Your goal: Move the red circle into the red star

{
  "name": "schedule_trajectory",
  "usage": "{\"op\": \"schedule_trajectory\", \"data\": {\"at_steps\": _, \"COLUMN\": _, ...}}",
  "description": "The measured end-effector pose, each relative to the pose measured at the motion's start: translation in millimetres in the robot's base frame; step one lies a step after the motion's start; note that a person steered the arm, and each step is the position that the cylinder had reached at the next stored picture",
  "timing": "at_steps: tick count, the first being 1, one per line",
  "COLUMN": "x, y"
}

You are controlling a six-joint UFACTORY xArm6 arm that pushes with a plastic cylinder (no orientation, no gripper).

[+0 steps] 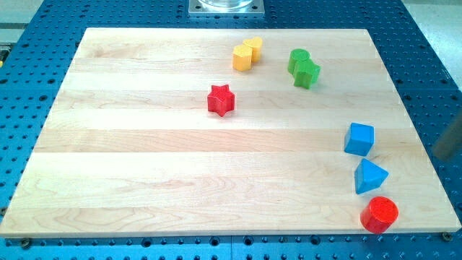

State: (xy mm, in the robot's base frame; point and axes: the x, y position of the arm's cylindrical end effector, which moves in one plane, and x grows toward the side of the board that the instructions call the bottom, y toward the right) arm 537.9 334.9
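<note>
The red circle [380, 214] lies near the board's bottom right corner. The red star [221, 100] sits above the board's middle, far to the upper left of the circle. My rod shows as a dark blurred shape at the view's right edge, with my tip [442, 154] off the board's right side, above and to the right of the red circle and right of the blue cube. It touches no block.
A blue cube [359, 139] and a blue triangle [369, 176] stand just above the red circle. Two yellow blocks [246, 54] and two green blocks [304, 68] sit near the top of the wooden board [144, 159]. A blue perforated table surrounds the board.
</note>
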Motion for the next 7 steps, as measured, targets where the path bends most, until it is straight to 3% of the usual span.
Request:
{"op": "schedule_trajectory", "data": {"at_steps": 1, "x": 76, "y": -36}}
{"op": "schedule_trajectory", "data": {"at_steps": 2, "x": 80, "y": -66}}
{"op": "schedule_trajectory", "data": {"at_steps": 4, "x": 64, "y": -301}}
{"op": "schedule_trajectory", "data": {"at_steps": 5, "x": 47, "y": -337}}
{"op": "schedule_trajectory", "data": {"at_steps": 6, "x": 77, "y": -331}}
{"op": "schedule_trajectory", "data": {"at_steps": 7, "x": 81, "y": -349}}
